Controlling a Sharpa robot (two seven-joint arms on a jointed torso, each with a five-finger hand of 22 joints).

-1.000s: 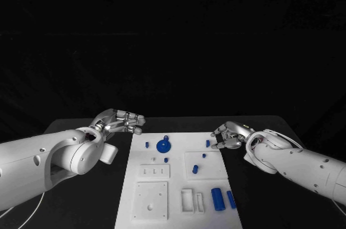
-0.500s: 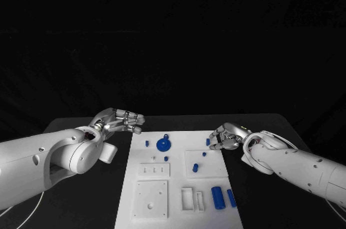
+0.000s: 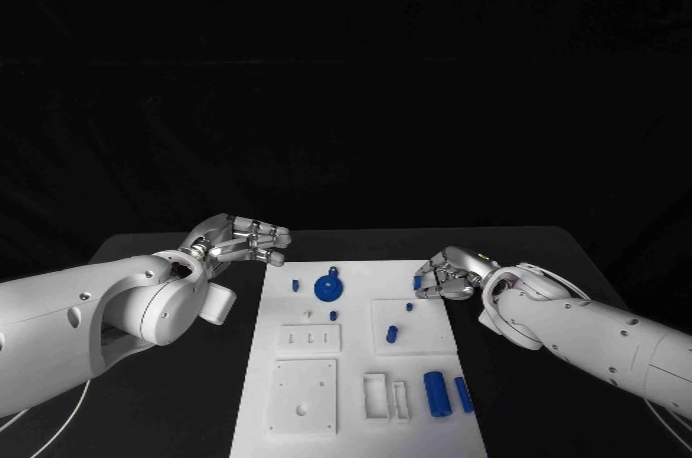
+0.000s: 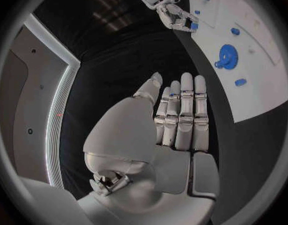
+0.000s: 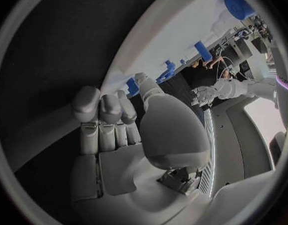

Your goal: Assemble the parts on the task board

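At the far right edge of the white rectangular task board, the right hand has its fingers curled onto a small blue peg; whether they actually pinch it I cannot tell. Off the board's far left corner, over the black table, the left hand holds nothing, fingers extended side by side. A blue gear lies near the board's far edge, two blue cylinders near its right edge.
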